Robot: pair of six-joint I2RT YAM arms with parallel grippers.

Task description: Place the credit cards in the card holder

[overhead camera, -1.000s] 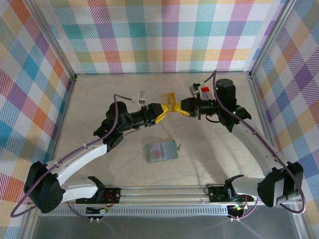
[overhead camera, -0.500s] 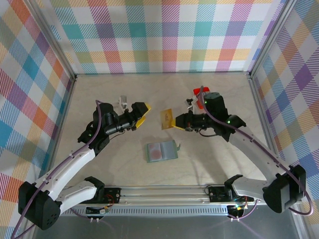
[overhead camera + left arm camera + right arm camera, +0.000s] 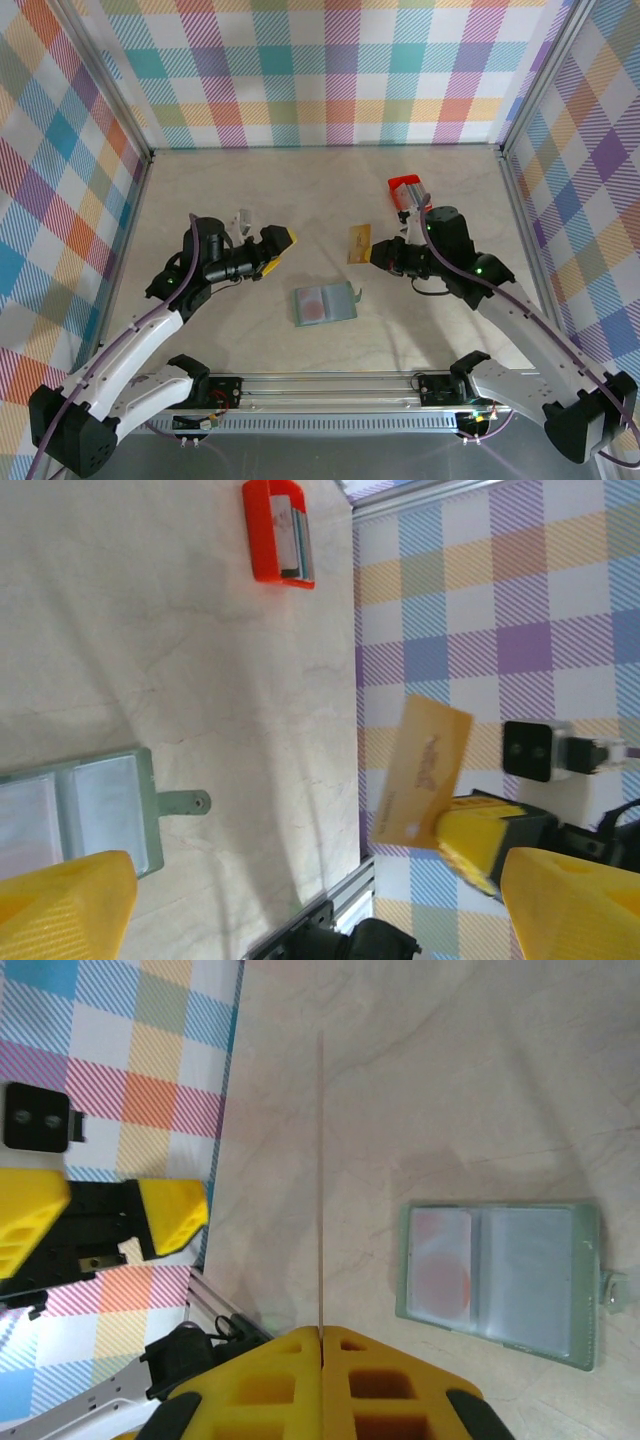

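Item: gold card (image 3: 359,243), pinched in your right gripper (image 3: 376,254); left gripper (image 3: 277,248) spread, empty. Align its edge with a free slot of the card holder (image 3: 325,303).

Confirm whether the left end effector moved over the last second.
Yes. The left end effector backed off leftward: from straight beyond the card holder to past its left edge, open, leaving the gold card with the right end effector.

bright, even light; soft shadows on the table (image 3: 300,190); wrist views' near foreground slightly blurred.
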